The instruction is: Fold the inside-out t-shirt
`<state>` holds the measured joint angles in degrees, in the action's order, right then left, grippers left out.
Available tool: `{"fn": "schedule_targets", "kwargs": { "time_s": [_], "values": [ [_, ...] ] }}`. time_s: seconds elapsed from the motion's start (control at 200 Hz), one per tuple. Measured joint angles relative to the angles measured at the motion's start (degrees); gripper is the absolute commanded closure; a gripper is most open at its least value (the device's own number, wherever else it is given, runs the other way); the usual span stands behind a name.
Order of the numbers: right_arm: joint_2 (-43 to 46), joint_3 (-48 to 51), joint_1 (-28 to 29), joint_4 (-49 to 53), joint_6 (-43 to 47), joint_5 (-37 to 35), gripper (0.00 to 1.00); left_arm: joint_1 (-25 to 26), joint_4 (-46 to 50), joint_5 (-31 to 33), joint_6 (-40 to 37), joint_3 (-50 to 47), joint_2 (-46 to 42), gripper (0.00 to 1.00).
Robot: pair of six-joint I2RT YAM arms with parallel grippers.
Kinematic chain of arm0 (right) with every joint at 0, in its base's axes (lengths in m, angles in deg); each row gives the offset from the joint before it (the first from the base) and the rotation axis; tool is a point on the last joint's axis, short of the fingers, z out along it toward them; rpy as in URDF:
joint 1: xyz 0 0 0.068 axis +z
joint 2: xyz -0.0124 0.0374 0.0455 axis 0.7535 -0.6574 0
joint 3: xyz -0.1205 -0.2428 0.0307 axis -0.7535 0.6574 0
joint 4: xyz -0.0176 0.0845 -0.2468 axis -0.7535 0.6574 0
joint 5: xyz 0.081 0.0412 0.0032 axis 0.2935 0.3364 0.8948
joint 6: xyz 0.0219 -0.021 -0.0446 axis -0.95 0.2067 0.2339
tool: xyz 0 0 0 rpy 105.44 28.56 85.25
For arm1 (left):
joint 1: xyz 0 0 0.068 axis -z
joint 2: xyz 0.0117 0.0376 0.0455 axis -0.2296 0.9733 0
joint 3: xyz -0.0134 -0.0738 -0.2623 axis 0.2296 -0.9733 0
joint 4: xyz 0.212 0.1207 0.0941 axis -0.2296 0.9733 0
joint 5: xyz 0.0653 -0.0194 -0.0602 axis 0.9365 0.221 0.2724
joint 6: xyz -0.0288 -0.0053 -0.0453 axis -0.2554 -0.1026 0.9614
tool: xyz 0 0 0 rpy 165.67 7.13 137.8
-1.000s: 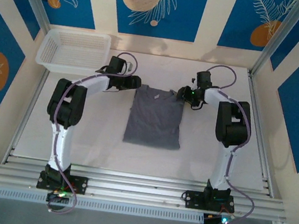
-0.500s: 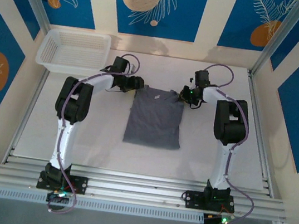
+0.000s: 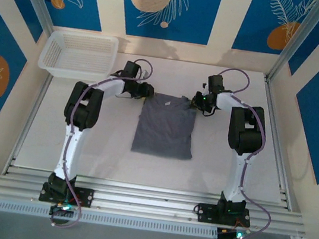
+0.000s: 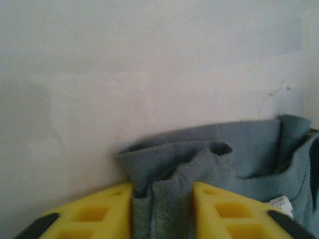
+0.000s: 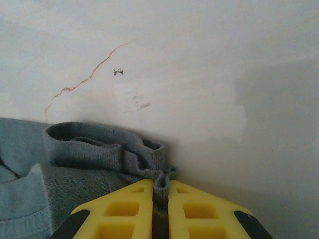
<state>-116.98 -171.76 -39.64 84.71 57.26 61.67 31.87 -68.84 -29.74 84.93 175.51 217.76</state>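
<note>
The t-shirt (image 3: pixel 165 126) lies flat in the middle of the worktop (image 3: pixel 107 148). The left end effector (image 3: pixel 146 91) pinches bunched fabric at its far left corner; the right end effector (image 3: pixel 198 103) grips a thin fold, apparently the far right corner.

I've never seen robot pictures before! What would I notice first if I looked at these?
First you'd spot the dark grey t-shirt lying flat in the middle of the white table, with a robot arm on each side. The left gripper and right gripper each pinch a far corner of it; up close, their yellow fingers squeeze bunched fabric. A white mesh basket sits in the table's far left corner.
</note>
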Motion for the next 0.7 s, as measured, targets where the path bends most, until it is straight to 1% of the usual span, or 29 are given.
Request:
{"fn": "schedule_targets", "kwargs": {
  "time_s": [0.085,0.15,0.2,0.21,0.235,0.245,0.385,0.495,0.56,0.585,0.635,0.7],
  "values": [
    [0.0,0.0,0.0,0.0,0.0,0.0,0.87,0.0,-0.2,-0.8,0.5,0.0,0.4,0.90],
    [0.0,-0.1,0.0,0.2,0.0,0.0,0.88,0.1,-0.6,-1.3,0.7,0.0,0.6,1.00],
    [0.0,-0.1,-0.1,0.3,0.0,0.0,0.91,0.1,-0.7,-1.6,0.8,0.0,0.6,1.00],
    [0.0,-0.1,-0.1,0.3,0.0,0.0,0.93,0.1,-0.8,-1.6,0.7,0.0,0.6,1.00],
    [0.0,-0.1,-0.1,0.4,0.0,0.0,0.96,0.1,-0.9,-1.7,1.1,0.0,0.6,1.00],
    [0.0,-0.1,-0.1,0.4,-0.2,0.1,1.00,0.1,-0.9,-1.7,1.3,0.0,0.6,1.00],
    [0.2,-0.9,-0.3,1.5,-0.6,2.1,1.00,-0.1,-2.0,-2.7,3.4,-0.7,0.3,1.00],
    [2.9,-1.5,-0.5,3.1,-1.6,5.4,1.00,-0.7,-2.1,-4.3,6.0,-1.8,-2.3,1.00],
    [5.8,-2.8,-0.5,4.2,-2.2,7.5,1.00,-1.0,-2.4,-5.6,7.7,-3.1,-5.9,1.00],
    [7.9,-3.6,-0.5,4.5,-2.5,8.7,1.00,-1.2,-2.8,-6.4,8.9,-4.3,-9.4,1.00],
    [11.0,-4.6,-0.5,4.3,-2.7,10.0,1.00,-1.5,-3.0,-7.2,9.7,-4.9,-13.0,1.00],
    [16.7,-4.9,-0.5,3.3,-3.2,12.1,1.00,-1.9,-5.0,-7.6,11.1,-7.1,-21.2,1.00]
  ]
}}
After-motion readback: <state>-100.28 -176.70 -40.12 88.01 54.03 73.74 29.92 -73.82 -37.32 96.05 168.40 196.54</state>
